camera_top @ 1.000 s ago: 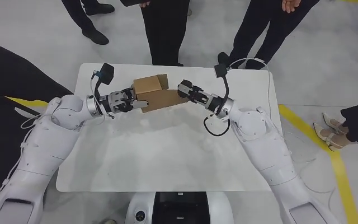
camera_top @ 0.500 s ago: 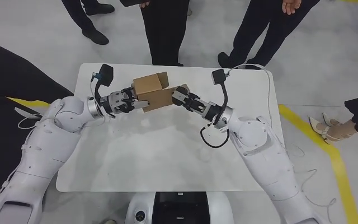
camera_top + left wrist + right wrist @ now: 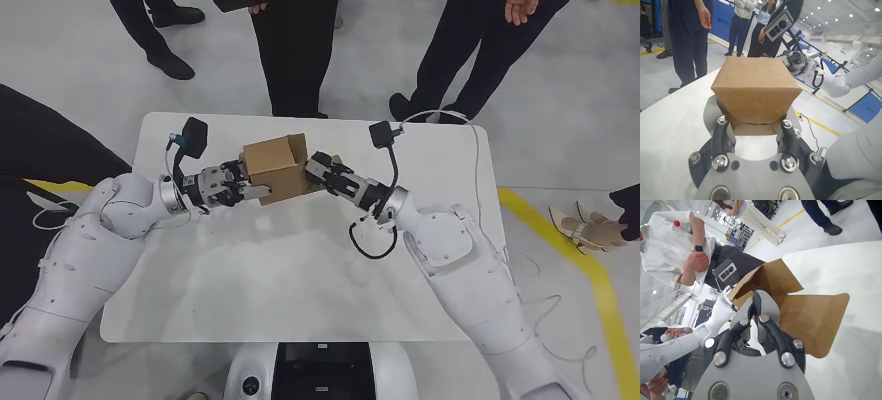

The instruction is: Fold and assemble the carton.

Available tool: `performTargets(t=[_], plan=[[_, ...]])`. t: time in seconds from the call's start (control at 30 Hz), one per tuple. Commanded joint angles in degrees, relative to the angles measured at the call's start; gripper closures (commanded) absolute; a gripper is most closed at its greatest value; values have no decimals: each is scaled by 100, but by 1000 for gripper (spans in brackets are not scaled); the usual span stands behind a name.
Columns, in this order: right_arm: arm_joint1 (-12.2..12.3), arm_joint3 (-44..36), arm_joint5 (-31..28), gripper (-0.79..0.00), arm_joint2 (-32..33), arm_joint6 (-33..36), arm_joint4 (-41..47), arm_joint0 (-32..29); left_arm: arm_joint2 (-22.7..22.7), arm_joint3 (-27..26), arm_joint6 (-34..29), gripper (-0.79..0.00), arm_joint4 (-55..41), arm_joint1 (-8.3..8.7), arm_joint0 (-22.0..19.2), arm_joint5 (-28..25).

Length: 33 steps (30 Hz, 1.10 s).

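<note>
Brown cardboard carton (image 3: 276,168) (image 3: 755,89) (image 3: 802,317) sits between your two arms, above far half of white rounded table (image 3: 300,285); whether it touches tabletop, cannot tell. Your left gripper (image 3: 243,185) (image 3: 753,123) straddles carton's closed end, fingers spread wide, pads clamped against its sides. Your right gripper (image 3: 315,168) (image 3: 754,300) meets opposite, open end, fingers pressed nearly together, pushing at small cardboard flap with nothing between them. Two loose flaps fan out past right gripper's fingers.
</note>
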Motion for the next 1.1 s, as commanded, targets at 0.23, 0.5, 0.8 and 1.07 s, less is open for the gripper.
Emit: performTargets(t=[0.23,0.5,0.8,1.07], plan=[[-63,157,-83,0,-281,265,156,224,202,-90,-113,-431,-125,101,-42,0],[-67,178,-39,0,-285,365,176,271,325,-44,-91,-422,-197,170,-141,0],[-31,231,187,0,-12,110,36,201,434,-127,-53,-406,-246,259,-143,0],[1,203,362,0,211,-342,-331,82,545,-179,107,-403,-184,320,-90,0]])
